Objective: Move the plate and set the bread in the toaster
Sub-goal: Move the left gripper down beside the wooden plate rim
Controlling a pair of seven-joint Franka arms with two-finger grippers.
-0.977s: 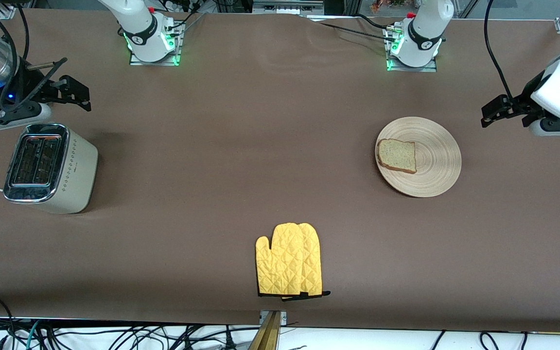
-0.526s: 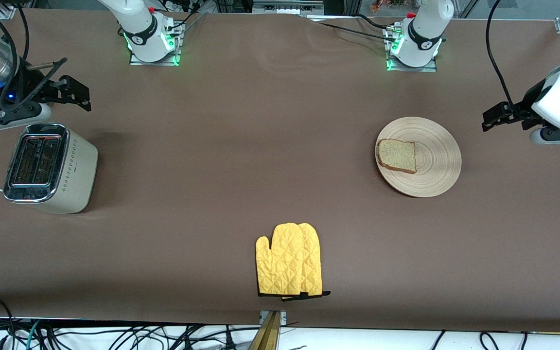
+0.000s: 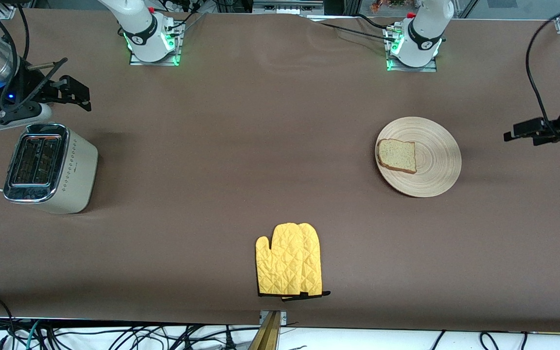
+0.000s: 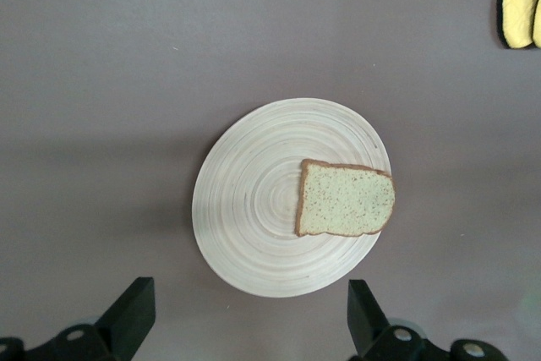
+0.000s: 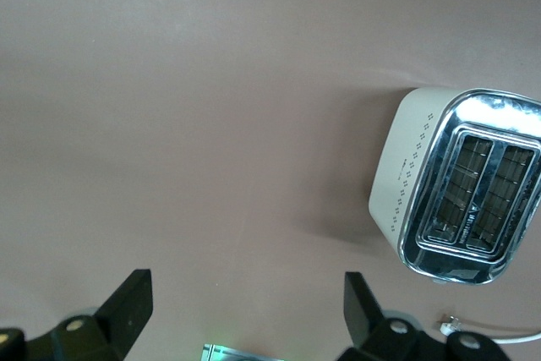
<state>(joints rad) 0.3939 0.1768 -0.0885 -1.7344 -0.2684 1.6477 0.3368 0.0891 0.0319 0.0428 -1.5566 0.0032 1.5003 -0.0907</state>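
A yellow oven mitt (image 3: 288, 260) lies nearest the front camera; farther back, the bread (image 3: 396, 155) rests on the plate (image 3: 430, 170), on its edge toward the right arm's end. The left gripper (image 3: 520, 133), fingers spread wide and empty, has drawn away from the plate toward its own table end. The right gripper (image 3: 73, 92), also wide open, waits above the table beside the empty toaster (image 3: 49, 167).

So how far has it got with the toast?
Nothing looks done yet: the bread lies on the plate, and the toaster slots look empty. The open left gripper hangs beside the plate; the open right gripper waits by the toaster. Moving the plate and loading remain.
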